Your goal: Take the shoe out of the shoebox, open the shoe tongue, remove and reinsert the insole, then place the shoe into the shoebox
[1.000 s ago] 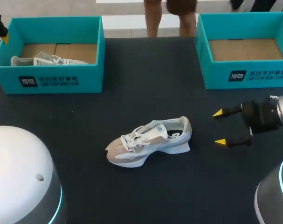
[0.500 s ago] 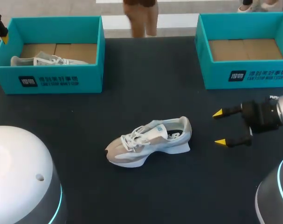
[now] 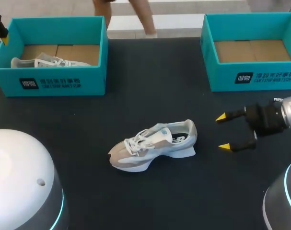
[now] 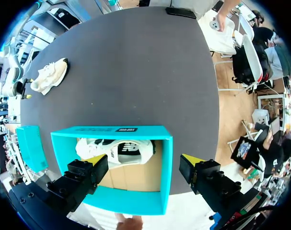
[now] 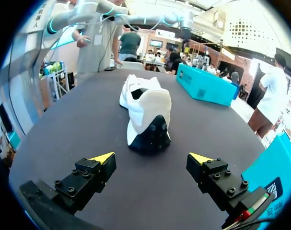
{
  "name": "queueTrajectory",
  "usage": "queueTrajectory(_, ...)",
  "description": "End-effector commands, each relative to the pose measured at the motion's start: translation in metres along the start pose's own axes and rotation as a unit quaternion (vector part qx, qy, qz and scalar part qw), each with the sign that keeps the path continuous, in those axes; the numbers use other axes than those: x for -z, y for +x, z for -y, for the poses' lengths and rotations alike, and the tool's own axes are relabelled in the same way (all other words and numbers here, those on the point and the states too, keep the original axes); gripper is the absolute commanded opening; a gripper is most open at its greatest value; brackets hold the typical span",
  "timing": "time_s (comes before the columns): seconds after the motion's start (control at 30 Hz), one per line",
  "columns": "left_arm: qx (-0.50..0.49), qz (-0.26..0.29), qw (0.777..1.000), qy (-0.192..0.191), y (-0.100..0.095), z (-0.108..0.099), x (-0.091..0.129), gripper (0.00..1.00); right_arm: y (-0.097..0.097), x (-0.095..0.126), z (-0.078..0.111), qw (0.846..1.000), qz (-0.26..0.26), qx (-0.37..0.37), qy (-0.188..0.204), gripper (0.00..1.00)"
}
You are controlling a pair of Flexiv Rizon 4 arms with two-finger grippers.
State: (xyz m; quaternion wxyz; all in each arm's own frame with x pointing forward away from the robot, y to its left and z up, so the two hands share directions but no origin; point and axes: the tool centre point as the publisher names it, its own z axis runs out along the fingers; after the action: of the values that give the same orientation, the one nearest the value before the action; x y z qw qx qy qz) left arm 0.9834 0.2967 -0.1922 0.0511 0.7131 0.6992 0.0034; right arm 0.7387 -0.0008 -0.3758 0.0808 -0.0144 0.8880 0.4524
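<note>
- Our right claw is open and holds nothing. It has slid a little closer to the shoe (only a tiny bit).
- We think it is going for the heel, so the tongue can be opened next.
- Our shoe has not moved. It stands on the table, outside the empty shoebox, heel toward the claw.
- It is white and tan, with white laces.
- Our left claw is open too, above the other box.
</note>
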Motion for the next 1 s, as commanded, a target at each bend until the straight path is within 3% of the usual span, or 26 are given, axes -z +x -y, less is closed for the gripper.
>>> queueTrajectory(0.03, 0.0, -0.001, 1.0, -0.001, 0.0, 0.001, 0.0, 1.0, -0.017, -0.023, -0.004, 1.0, -0.03, 0.002, 0.009, 1.0)
queueTrajectory(0.23, 0.0, -0.001, 1.0, -0.001, 0.0, 0.001, 0.0, 1.0, -0.022, -0.043, -0.006, 0.998, -0.059, 0.01, -0.003, 1.0)
queueTrajectory(0.57, 0.0, -0.001, 1.0, -0.001, 0.0, 0.001, 0.0, 1.0, -0.01, -0.072, -0.012, 0.993, -0.114, 0.019, -0.021, 1.0)
queueTrajectory(1.0, 0.0, -0.001, 1.0, -0.001, 0.0, 0.001, 0.0, 1.0, -0.001, -0.116, -0.024, 0.99, -0.13, 0.03, -0.053, 1.0)
